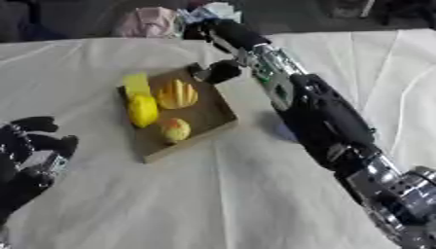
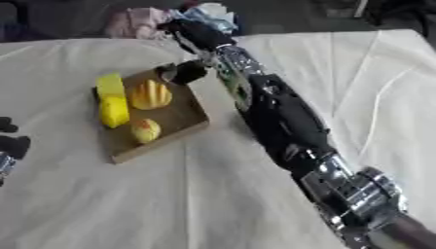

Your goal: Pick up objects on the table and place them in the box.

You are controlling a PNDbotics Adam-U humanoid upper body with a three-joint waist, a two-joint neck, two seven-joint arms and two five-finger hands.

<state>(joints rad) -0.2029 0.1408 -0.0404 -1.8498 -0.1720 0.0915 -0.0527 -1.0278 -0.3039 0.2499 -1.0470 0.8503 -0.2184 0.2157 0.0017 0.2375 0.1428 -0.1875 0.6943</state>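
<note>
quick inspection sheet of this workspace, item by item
surface: table under a creased white cloth
job's things: shallow brown box holding a yellow block, a yellow lemon-like piece, a ribbed yellow-orange piece and a small yellow-red fruit
clutter: pink and pale bundles past the far edge
grippers: right hand at the box's far corner, fingers unclear; left hand idle lower left, fingers relaxed
cables: nothing seen
surroundings: dark floor

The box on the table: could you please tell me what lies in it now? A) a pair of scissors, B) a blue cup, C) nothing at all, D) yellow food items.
D: the box holds several yellow pieces, with no cup or scissors inside.
</note>
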